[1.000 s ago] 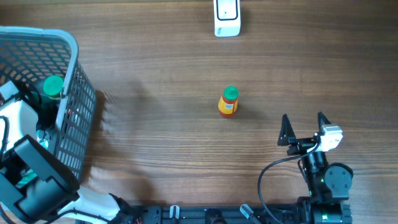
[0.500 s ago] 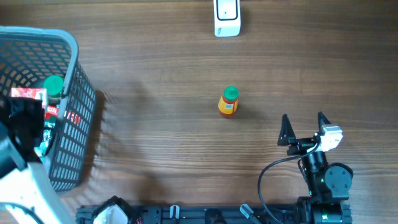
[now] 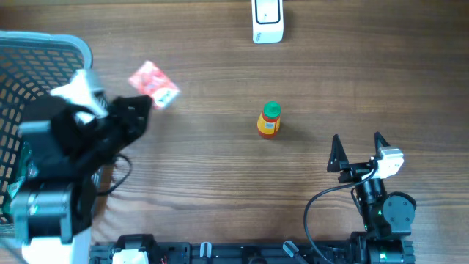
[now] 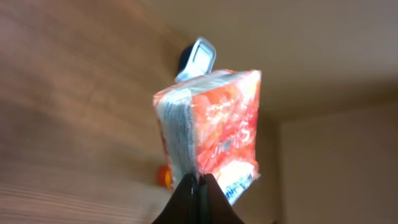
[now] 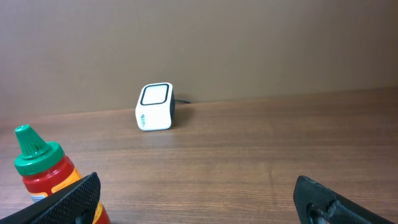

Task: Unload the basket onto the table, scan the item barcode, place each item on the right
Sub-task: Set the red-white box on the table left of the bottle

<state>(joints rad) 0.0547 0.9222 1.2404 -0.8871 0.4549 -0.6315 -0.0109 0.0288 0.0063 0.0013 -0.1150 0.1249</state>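
Packet of crinkly red-orange plastic film (image 4: 211, 130), seemingly light, soft and slippery, is held just right of the grey mesh basket (image 3: 51, 40). The left hand (image 4: 199, 186) is clenched on its edge seam, probably the firmest hold; the right hand (image 3: 357, 145) is released.

We see a brown wood-grain table (image 3: 220, 183). On it stand a white scanner (image 3: 267, 20) at the far edge, a small orange bottle (image 3: 269, 120) with a green cap upright near the middle, well apart from the scanner, and a grey mesh basket (image 3: 51, 39) at the left edge.
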